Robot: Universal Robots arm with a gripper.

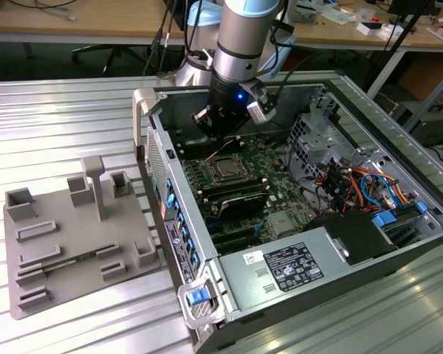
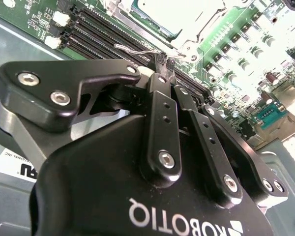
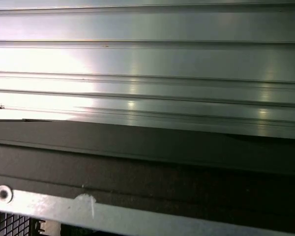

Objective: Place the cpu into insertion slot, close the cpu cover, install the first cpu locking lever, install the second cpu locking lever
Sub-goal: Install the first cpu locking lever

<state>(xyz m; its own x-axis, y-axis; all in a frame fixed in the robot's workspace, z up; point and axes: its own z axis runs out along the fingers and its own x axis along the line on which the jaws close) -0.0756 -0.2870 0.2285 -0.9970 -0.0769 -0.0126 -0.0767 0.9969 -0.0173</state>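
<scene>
Hovering jaws (image 2: 163,63) pinch a thin wire lever (image 2: 137,49) beside the cpu cover (image 2: 196,30).

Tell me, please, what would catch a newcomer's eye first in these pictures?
The open computer case on the ribbed metal table, with the robot arm reaching down into it. Its black gripper sits beside the cpu on the green motherboard. A grey fixture plate lies at the exterior view's left.

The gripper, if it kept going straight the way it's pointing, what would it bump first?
Probably the thin wire locking lever: the gripper has its fingertips closed right at it, beside the cpu cover. Depth is hard to judge; the motherboard lies just beyond.
</scene>
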